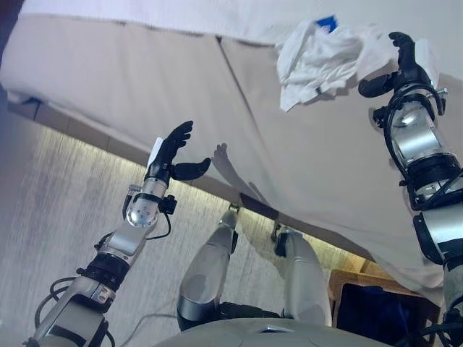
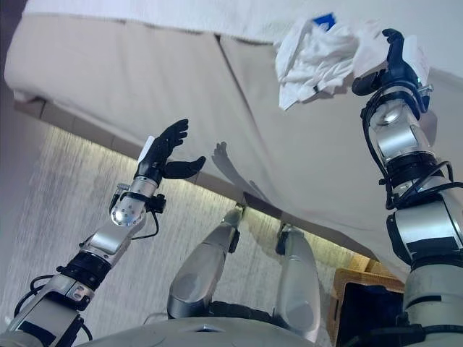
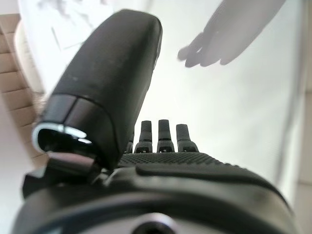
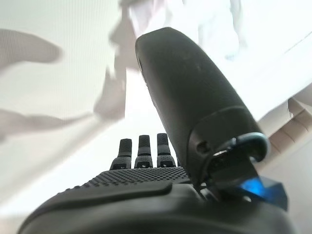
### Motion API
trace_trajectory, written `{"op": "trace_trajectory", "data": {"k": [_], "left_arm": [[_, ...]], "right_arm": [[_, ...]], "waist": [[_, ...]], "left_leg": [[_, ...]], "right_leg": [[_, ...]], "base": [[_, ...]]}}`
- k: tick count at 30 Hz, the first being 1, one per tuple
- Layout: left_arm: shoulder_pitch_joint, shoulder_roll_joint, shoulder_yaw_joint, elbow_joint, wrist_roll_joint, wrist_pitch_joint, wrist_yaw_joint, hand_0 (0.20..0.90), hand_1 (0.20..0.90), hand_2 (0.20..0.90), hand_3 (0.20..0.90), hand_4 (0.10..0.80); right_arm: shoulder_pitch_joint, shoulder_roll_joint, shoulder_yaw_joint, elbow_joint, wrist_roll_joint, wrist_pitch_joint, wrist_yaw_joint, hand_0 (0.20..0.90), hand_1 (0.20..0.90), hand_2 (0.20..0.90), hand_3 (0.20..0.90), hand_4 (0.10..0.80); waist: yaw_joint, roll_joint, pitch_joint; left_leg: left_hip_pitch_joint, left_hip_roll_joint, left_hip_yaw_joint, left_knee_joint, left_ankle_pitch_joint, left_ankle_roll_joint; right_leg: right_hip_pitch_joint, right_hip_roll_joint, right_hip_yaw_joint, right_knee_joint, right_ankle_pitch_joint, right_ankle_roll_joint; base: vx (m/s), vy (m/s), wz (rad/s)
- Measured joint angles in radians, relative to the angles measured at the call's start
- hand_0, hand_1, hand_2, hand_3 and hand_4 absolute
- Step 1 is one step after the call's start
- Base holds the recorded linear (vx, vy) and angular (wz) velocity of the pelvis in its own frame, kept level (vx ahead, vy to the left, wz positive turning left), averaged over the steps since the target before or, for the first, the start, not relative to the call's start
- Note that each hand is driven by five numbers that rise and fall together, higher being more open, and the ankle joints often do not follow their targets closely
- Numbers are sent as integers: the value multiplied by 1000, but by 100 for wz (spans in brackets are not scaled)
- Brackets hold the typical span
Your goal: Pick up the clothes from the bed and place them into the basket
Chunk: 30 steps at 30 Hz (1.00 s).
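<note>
Two hands spread empty, right hand [image 1: 402, 63] beside crumpled white clothes [image 1: 318, 61], basket [image 1: 376, 307] half cut off, left hand [image 1: 172, 153] over bed [image 1: 145, 79] edge.

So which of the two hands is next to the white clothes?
The right hand: it is raised at the crumpled white clothes on the bed. The left hand hangs open, far from them, by the bed's edge.

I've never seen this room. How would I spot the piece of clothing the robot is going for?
Start at the wide beige bed that fills the upper part of the head views. Near its far right side, beside the robot's open right hand, lies a crumpled white cloth garment. It is the only bunched, bright white heap on the smooth cover, with a small blue patch behind it.
</note>
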Motion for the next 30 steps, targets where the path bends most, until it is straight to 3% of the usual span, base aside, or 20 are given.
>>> {"op": "trace_trajectory", "data": {"k": [3, 10, 12, 13, 15, 17, 19, 20, 21, 22, 23, 24, 25, 26, 27, 30], "left_arm": [[23, 1, -13, -44, 0, -18, 13, 900, 900, 900, 900, 800], [-5, 12, -30, -170, -1, -64, 41, 900, 900, 900, 900, 800], [-16, 28, -31, -196, -2, -69, 49, 900, 900, 900, 900, 800], [-23, 31, -31, -197, -2, -75, 50, 900, 900, 900, 900, 800], [-19, 34, -32, -199, -2, -82, 63, 900, 900, 900, 900, 800], [2, 34, -34, -201, -2, -80, 64, 900, 900, 900, 900, 800], [2, 39, -31, -220, -3, -80, 65, 900, 900, 900, 900, 800], [2, 48, -26, -238, -3, -82, 72, 900, 900, 900, 900, 800], [24, 48, -26, -236, -4, -81, 75, 900, 900, 900, 900, 800], [34, 44, -25, -232, -7, -78, 76, 900, 900, 900, 900, 800], [35, 42, -25, -233, -10, -79, 76, 900, 900, 900, 900, 800], [38, 46, -23, -233, -13, -79, 76, 900, 900, 900, 900, 800], [40, 48, -22, -233, -16, -79, 76, 900, 900, 900, 900, 800], [45, 57, -21, -233, -22, -79, 76, 900, 900, 900, 900, 800], [49, 66, -20, -234, -24, -79, 76, 900, 900, 900, 900, 800], [56, 76, -8, -236, -34, -80, 74, 900, 900, 900, 900, 800]], "right_arm": [[-53, 0, 21, 17, 37, 2, -45, 900, 900, 900, 900, 800], [-172, 4, 18, 25, 165, 7, -117, 900, 900, 900, 900, 800], [-201, 9, 17, 27, 194, 8, -127, 900, 900, 900, 900, 800], [-212, 9, 15, 27, 205, 8, -129, 900, 900, 900, 900, 800], [-227, 15, 14, 26, 231, 9, -128, 900, 900, 900, 900, 800], [-246, 14, 4, 31, 279, 9, -135, 900, 900, 900, 900, 800], [-258, -2, -37, 31, 331, 7, -153, 900, 900, 900, 900, 800], [-278, -10, -52, 33, 369, -1, -152, 900, 900, 900, 900, 800], [-265, -5, -50, 32, 391, -10, -149, 900, 900, 900, 900, 800], [-262, -12, -52, 32, 416, -19, -144, 900, 900, 900, 900, 800], [-263, -19, -55, 33, 429, -23, -148, 836, 836, 836, 826, 726], [-264, -22, -63, 33, 445, -30, -149, 596, 596, 596, 546, 446], [-265, -22, -64, 33, 452, -32, -148, 531, 531, 531, 469, 369], [-266, -22, -66, 33, 459, -32, -146, 340, 340, 340, 247, 147], [-267, -23, -69, 33, 457, -32, -147, 300, 300, 300, 200, 100], [-274, -23, -63, 42, 416, -13, -147, 300, 300, 300, 200, 100]], "waist": [[3, 2, 1], [7, 8, 4], [13, 8, 4], [11, 8, 4], [27, 13, 4], [32, 15, 3], [31, 14, 3], [26, 14, 3], [47, 16, 2], [41, 15, 3], [35, 15, 3], [35, 15, 3], [37, 15, 3], [39, 15, 3], [44, 15, 3], [51, 15, 3]], "left_leg": [[-83, -9, 1, 43, -4, 7], [-263, -49, 26, 146, -32, 12], [-308, -55, 33, 160, -39, 2], [-337, -67, 40, 195, -62, -5], [-420, -61, 70, 367, -152, 53], [-458, -58, 82, 375, -152, 49], [-492, -76, 89, 366, -157, 38], [-558, -91, 100, 493, -201, 52], [-556, -78, 110, 630, -248, 79], [-559, -83, 104, 620, -253, 50], [-565, -86, 110, 617, -250, 45], [-575, -86, 110, 620, -249, 44], [-577, -85, 109, 623, -249, 44], [-580, -84, 108, 630, -249, 44], [-581, -84, 107, 630, -249, 44], [-580, -82, 108, 633, -247, 45]], "right_leg": [[-78, -6, -7, 47, -8, -10], [-255, -74, -25, 192, -42, -18], [-302, -90, -22, 216, -47, -26], [-321, -107, -23, 220, -49, -30], [-362, -109, -18, 276, -65, -38], [-415, -106, 4, 377, -81, -26], [-412, -94, -2, 427, -171, -58], [-452, -127, -3, 430, -174, -58], [-463, -122, -7, 470, -176, -54], [-479, -120, 3, 501, -180, -45], [-488, -120, 10, 504, -180, -46], [-491, -121, 7, 505, -180, -46], [-492, -121, 5, 504, -180, -46], [-493, -121, 3, 508, -180, -46], [-493, -121, 3, 507, -180, -46], [-491, -118, 2, 507, -180, -46]], "base": [[49, -36, 16], [58, -2, 23], [30, 5, 33], [21, -2, 36], [26, -3, -11], [19, -21, -5], [3, -21, 45], [3, -19, 5], [6, -30, 3], [7, -37, 3], [3, -38, 29], [0, -27, 23], [-1, -25, 11], [-1, -16, 4], [0, 0, 0], [0, 0, 0]]}}
